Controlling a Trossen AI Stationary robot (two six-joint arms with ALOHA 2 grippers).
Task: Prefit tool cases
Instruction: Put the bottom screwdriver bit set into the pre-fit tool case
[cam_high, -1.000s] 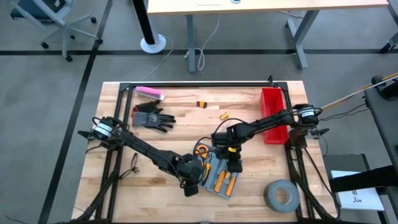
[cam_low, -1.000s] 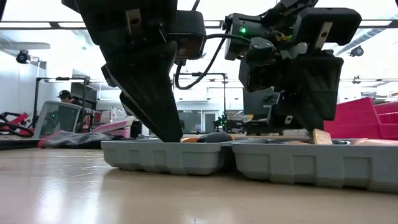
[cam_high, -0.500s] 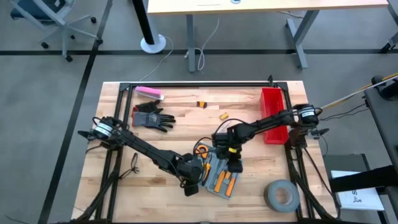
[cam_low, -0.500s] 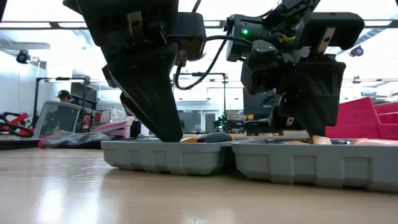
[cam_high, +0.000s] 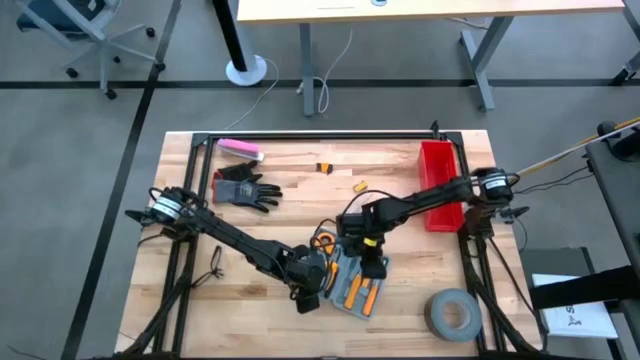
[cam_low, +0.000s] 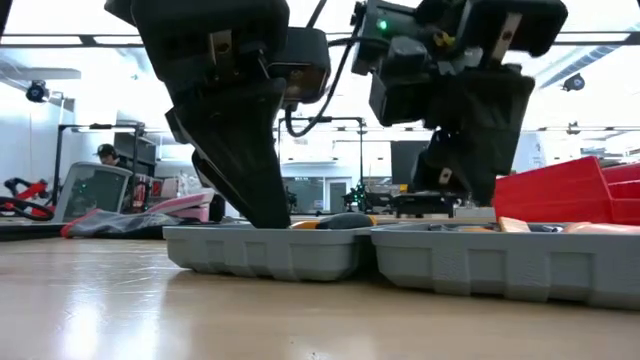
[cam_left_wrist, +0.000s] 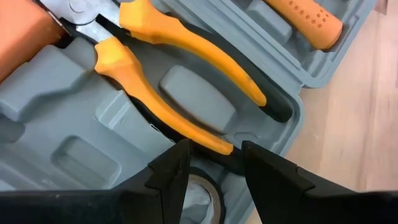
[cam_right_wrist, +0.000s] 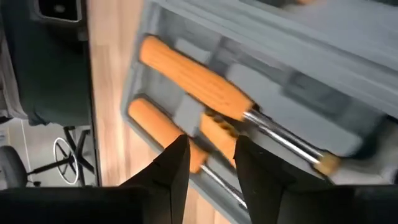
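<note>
You are looking down on a pale wooden table (cam_high: 260, 285) with visible grain and a black metal frame. Near its front middle lies the tool case (cam_high: 352, 283), open flat: a grey-blue plastic shell with rounded corners and moulded grey slots. From table height its two halves show as shallow ribbed trays side by side.

Your left gripper (cam_left_wrist: 213, 163) reaches down into the left half of the case. Its two dark, wedge-shaped fingers stand apart with a gap between them and clamp nothing. Just beyond them lie pliers (cam_left_wrist: 180, 74) with glossy yellow handles tipped in black, seated in a moulded recess. A roll of black tape shows between the fingers, partly cut off.

Your right gripper (cam_right_wrist: 211, 163) hangs above the right half of the case. Its fingers are also apart, with nothing between them. Past them lie screwdrivers (cam_right_wrist: 199, 84) with ribbed orange handles and bright metal shafts; motion blur makes the slots hard to make out.

From above, both grippers cover much of the case, so you cannot count the tools. Further off sit a boxy red bin (cam_high: 438, 183) at the right edge, a roll of grey tape (cam_high: 451, 314) at the front right, a black glove (cam_high: 243, 188) and a pink block (cam_high: 240, 150) at the back left. A person (cam_low: 104, 154) sits in the room behind, mostly hidden
</note>
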